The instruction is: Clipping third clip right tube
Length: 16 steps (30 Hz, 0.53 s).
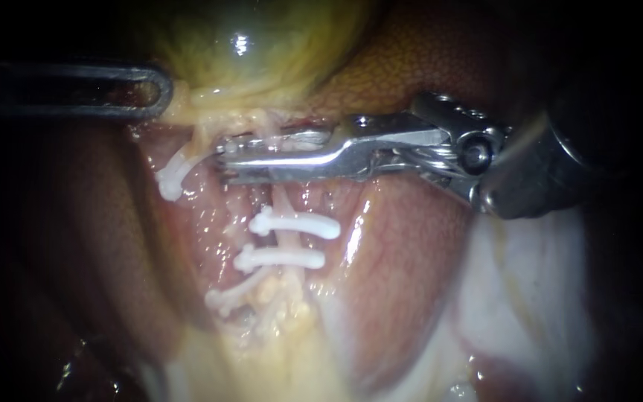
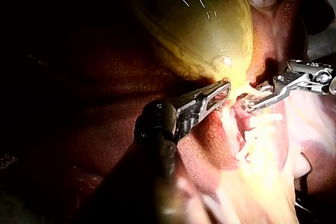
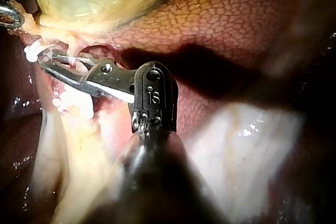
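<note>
The right tube (image 1: 286,202) runs down from the yellow-green gallbladder (image 1: 262,52), pale among yellowish tissue. Two white clips (image 1: 295,225) (image 1: 280,258) sit across it, one below the other. Just above them my right instrument (image 1: 225,158) reaches in from the right, its long metal jaws lying across the tube, close together on a white clip (image 1: 266,141). The right wrist view shows the same jaws (image 3: 44,59) straddling the tube below the gallbladder. My left instrument (image 1: 161,93), with slotted jaws, grips the yellow tissue at the gallbladder's neck (image 2: 224,90).
Further white clips show to the left, one (image 1: 173,177) beside the right instrument's tips and one (image 1: 228,298) lower down. Brown mottled liver (image 1: 403,67) lies behind the gallbladder. Pale pink tissue (image 1: 411,268) and a white sheet (image 1: 530,298) lie on the right.
</note>
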Tool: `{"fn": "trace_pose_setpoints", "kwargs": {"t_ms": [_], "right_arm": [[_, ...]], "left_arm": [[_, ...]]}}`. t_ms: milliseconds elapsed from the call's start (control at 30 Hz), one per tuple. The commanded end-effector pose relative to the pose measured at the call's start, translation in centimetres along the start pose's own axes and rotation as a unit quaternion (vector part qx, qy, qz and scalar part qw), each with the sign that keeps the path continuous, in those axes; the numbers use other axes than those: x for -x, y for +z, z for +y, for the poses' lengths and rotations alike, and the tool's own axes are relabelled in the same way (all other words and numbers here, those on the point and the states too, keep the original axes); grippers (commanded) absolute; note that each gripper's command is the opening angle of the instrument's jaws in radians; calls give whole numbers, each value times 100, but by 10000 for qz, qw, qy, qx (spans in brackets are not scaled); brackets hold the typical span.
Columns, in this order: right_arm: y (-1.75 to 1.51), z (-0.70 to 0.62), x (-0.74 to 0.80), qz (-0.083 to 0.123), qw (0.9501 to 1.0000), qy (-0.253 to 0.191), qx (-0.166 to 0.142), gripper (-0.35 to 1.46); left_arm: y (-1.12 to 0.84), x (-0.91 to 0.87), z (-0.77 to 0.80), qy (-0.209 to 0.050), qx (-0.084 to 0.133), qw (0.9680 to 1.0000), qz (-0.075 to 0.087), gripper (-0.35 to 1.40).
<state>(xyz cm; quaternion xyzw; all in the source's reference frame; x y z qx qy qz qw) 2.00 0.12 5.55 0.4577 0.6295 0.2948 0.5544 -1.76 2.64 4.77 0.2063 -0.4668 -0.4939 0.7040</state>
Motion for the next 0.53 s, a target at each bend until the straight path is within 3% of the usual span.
{"fn": "trace_pose_setpoints", "kwargs": {"t_ms": [33, 533], "right_arm": [[1, 2, 2, -4, 10000, -12, -8, -35], [1, 9, 13, -18, 10000, -49, -30, -35]], "left_arm": [[0, 0, 0, 1, 0, 10000, -2, -35], [1, 0, 0, 2, 3, 10000, -3, -35]]}}
